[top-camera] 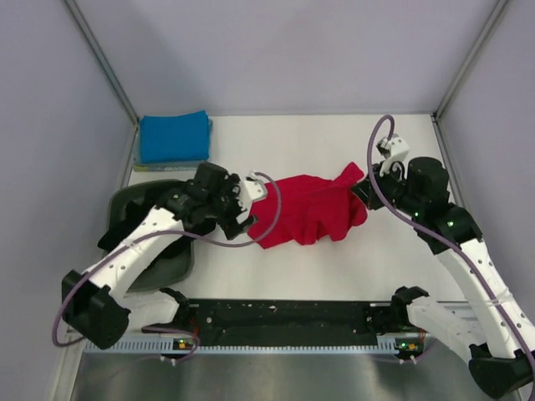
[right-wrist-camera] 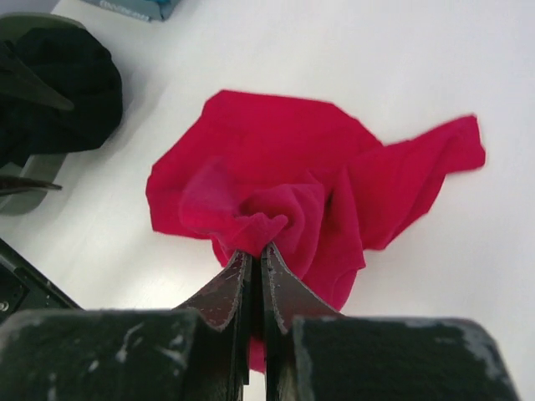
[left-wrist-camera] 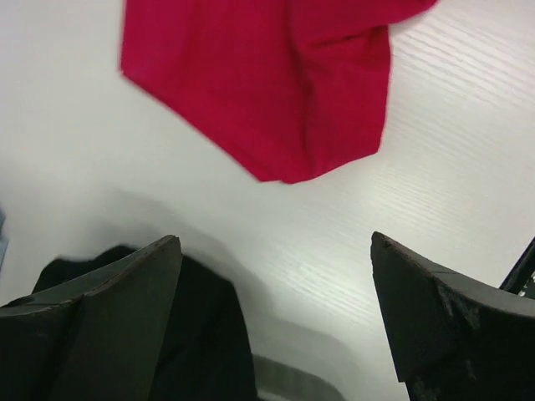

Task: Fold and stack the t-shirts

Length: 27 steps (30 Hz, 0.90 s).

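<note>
Already folded at the far left: the blue t-shirt point(top-camera: 173, 136). Crumpled mid-counter point(top-camera: 334, 276), the red t-shirt point(top-camera: 309, 209), right end pinched tight in the right claw point(top-camera: 361, 190). Spread wide and holding nothing, just left of it: the left claw point(top-camera: 242, 219). Probably yet to fold: the red, plus a black t-shirt point(right-wrist-camera: 75, 92) in the tub point(top-camera: 171, 263).

The white tabletop point(top-camera: 334, 146) carries a crumpled bright red cloth t-shirt point(top-camera: 311, 209) centrally, a folded bright blue cloth t-shirt point(top-camera: 173, 136) far left, and a dark grey-green plastic tub point(top-camera: 173, 266) near left.
</note>
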Available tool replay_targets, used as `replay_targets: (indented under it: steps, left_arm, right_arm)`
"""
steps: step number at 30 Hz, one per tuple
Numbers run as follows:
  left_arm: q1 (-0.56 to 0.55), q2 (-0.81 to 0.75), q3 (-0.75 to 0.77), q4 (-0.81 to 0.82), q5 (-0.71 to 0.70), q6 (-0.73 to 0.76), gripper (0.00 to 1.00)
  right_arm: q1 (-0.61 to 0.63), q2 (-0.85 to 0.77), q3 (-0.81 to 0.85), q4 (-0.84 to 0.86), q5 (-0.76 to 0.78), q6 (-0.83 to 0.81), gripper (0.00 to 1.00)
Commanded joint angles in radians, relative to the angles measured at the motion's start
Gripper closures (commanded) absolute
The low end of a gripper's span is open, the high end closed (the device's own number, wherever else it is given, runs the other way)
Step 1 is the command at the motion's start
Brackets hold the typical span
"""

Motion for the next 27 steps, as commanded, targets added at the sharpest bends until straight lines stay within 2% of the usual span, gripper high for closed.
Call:
replay_targets:
  steps: [1, 3, 5, 8, 10, 12, 14, 16, 18, 20, 21, 22, 27]
  left_arm:
    - [-0.16, 0.107, -0.074, 0.141, -0.113, 0.114, 0.02]
    - [-0.167, 0.171, -0.043, 0.172, -0.075, 0.105, 0.05]
    - [-0.18, 0.248, -0.006, 0.154, -0.024, 0.089, 0.14]
    - [-0.232, 0.314, -0.017, 0.164, -0.043, 0.082, 0.29]
    - [-0.275, 0.327, -0.063, 0.206, -0.078, 0.079, 0.28]
    - [-0.308, 0.352, -0.089, 0.218, -0.093, 0.063, 0.23]
    - [-0.321, 0.391, -0.086, 0.232, -0.11, 0.03, 0.23]
    - [-0.322, 0.45, -0.06, 0.239, -0.17, 0.002, 0.27]
    - [-0.321, 0.516, -0.028, 0.255, -0.268, -0.015, 0.43]
    - [-0.319, 0.563, -0.003, 0.262, -0.367, -0.018, 0.67]
    - [-0.319, 0.576, 0.003, 0.264, -0.377, -0.017, 0.81]
    - [-0.318, 0.575, 0.005, 0.264, -0.383, -0.015, 1.0]
    - [-0.28, 0.459, 0.044, 0.244, -0.472, -0.004, 1.0]
  right_arm:
    - [-0.07, -0.08, -0.089, -0.009, -0.031, 0.092, 1.0]
    - [-0.131, -0.107, -0.115, -0.009, -0.031, 0.12, 1.0]
    - [-0.19, -0.111, -0.128, -0.009, -0.043, 0.151, 1.0]
    - [-0.247, -0.091, -0.134, -0.01, -0.062, 0.18, 1.0]
    - [-0.262, -0.075, -0.132, -0.012, -0.068, 0.186, 1.0]
    - [-0.27, -0.064, -0.123, -0.009, -0.082, 0.169, 1.0]
    - [-0.276, -0.058, -0.109, -0.01, -0.075, 0.154, 1.0]
    - [-0.294, -0.045, -0.089, -0.01, -0.082, 0.152, 1.0]
    - [-0.32, -0.038, -0.062, -0.01, -0.098, 0.158, 1.0]
    - [-0.331, -0.035, -0.034, -0.009, -0.1, 0.157, 1.0]
    - [-0.333, -0.038, -0.019, -0.012, -0.1, 0.154, 1.0]
    - [-0.339, -0.039, 0.001, -0.013, -0.102, 0.151, 1.0]
    - [-0.372, -0.036, 0.085, -0.035, -0.106, 0.148, 1.0]
